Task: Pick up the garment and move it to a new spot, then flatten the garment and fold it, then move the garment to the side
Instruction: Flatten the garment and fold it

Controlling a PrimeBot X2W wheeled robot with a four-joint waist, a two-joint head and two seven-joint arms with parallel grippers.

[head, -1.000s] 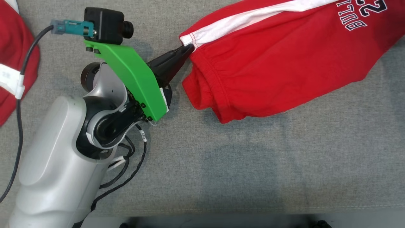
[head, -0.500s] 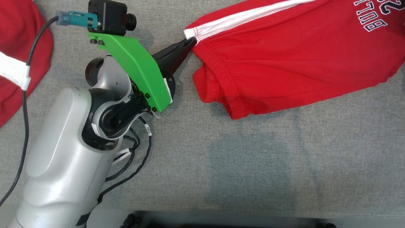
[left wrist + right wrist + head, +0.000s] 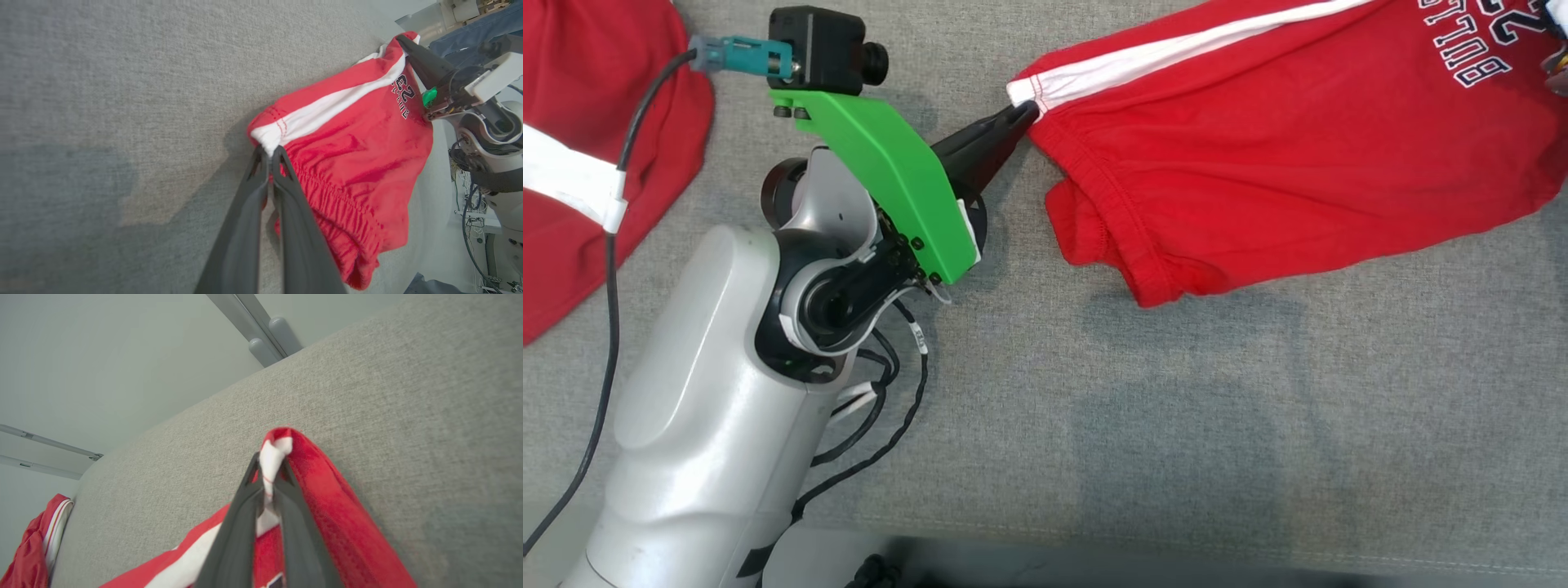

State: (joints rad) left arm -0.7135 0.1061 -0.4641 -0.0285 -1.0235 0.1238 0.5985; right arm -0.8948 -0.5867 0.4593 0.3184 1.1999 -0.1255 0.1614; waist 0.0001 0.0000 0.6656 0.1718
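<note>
The garment (image 3: 1258,163) is bright red with a white side stripe and dark white-edged lettering, the worktop (image 3: 1176,408) flecked grey, the bracket (image 3: 890,180) at upper left green, its plug (image 3: 739,55) teal, the left tool (image 3: 1023,114) charcoal.

Head view clips the red fabric shorts with a white side stripe (image 3: 1258,155) at top and right, toward the far right of the grey fabric surface (image 3: 1176,425). Navy lettering (image 3: 1462,49) partly cut. Second red-and-white garment (image 3: 572,180) at far left, also clipped. Green plastic camera bracket (image 3: 890,180) hides the left gripper (image 3: 1023,114) base. Right gripper (image 3: 269,465) fingers blurred low in right wrist view.
</note>
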